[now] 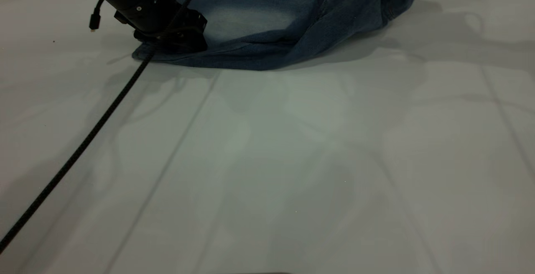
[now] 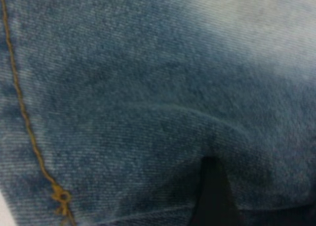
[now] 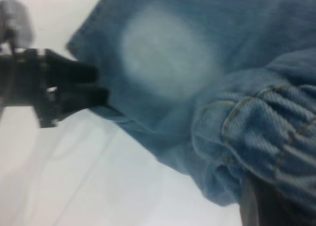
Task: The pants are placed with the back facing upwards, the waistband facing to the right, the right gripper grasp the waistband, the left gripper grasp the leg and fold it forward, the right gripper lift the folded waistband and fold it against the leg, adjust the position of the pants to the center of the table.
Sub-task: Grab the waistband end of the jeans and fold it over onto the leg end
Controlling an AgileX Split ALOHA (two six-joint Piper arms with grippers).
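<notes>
Where the plain white tabletop [image 1: 292, 161] runs far: faded blue denim pants [image 1: 259, 27], left gripper [image 1: 175, 42] fingers part open at their hem, gathered waistband [image 3: 266, 132] raised right, right gripper's fingers undeterminable.

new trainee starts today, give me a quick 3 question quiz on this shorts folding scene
1. True or false: the left tool is down at the leg end of the shorts.
2. Which end of the shorts is raised off the table?
A. the waistband end
B. the leg end
C. neither
3. Fill in: the table under the shorts is ____ in colour.

Key:
1. True; it is low on the denim at the exterior view's left.
2. A; that end rises out of the exterior view at upper right.
3. White.
</notes>
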